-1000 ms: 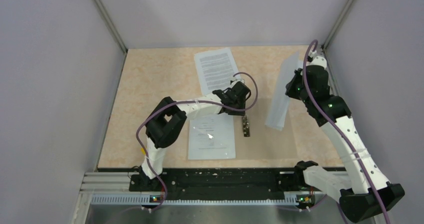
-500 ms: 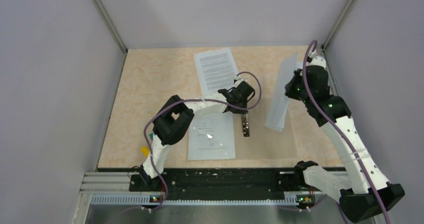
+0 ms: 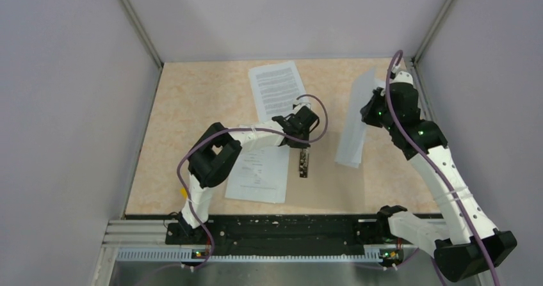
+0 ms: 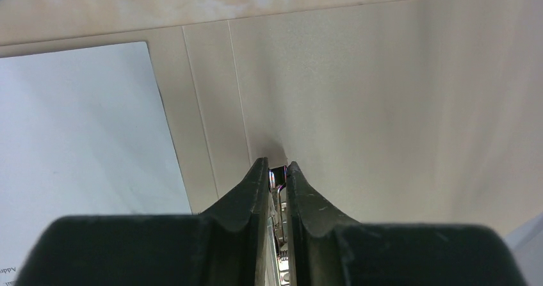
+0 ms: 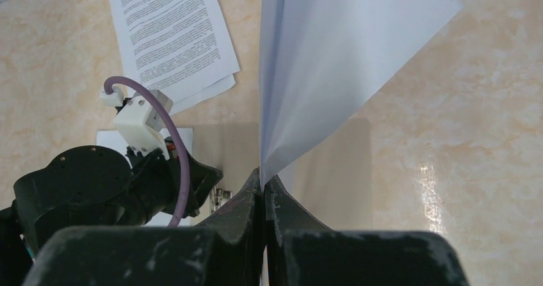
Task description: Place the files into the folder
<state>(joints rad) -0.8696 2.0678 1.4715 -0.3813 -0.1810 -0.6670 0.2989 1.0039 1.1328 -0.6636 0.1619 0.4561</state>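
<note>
The tan folder (image 3: 333,180) lies open and flat on the table; it also shows in the left wrist view (image 4: 384,107) and in the right wrist view (image 5: 333,171). My left gripper (image 3: 303,146) (image 4: 276,169) is shut on the metal clip fastener (image 3: 303,164) (image 4: 277,193) at the folder's spine. My right gripper (image 3: 366,114) (image 5: 264,180) is shut on a white sheet (image 3: 354,129) (image 5: 333,49) and holds it upright above the folder's right half. Another sheet (image 3: 257,174) (image 4: 77,151) lies left of the spine. Printed sheets (image 3: 276,89) (image 5: 170,33) lie at the back.
Grey walls close in the table on the left, back and right. The black rail with the arm bases (image 3: 288,230) runs along the near edge. The left arm's purple cable (image 5: 173,139) loops over its wrist.
My left gripper has pulled the clip to the left and nearer, and the sheet beside it has slid left and turned. The right gripper's sheet has shifted slightly left.
</note>
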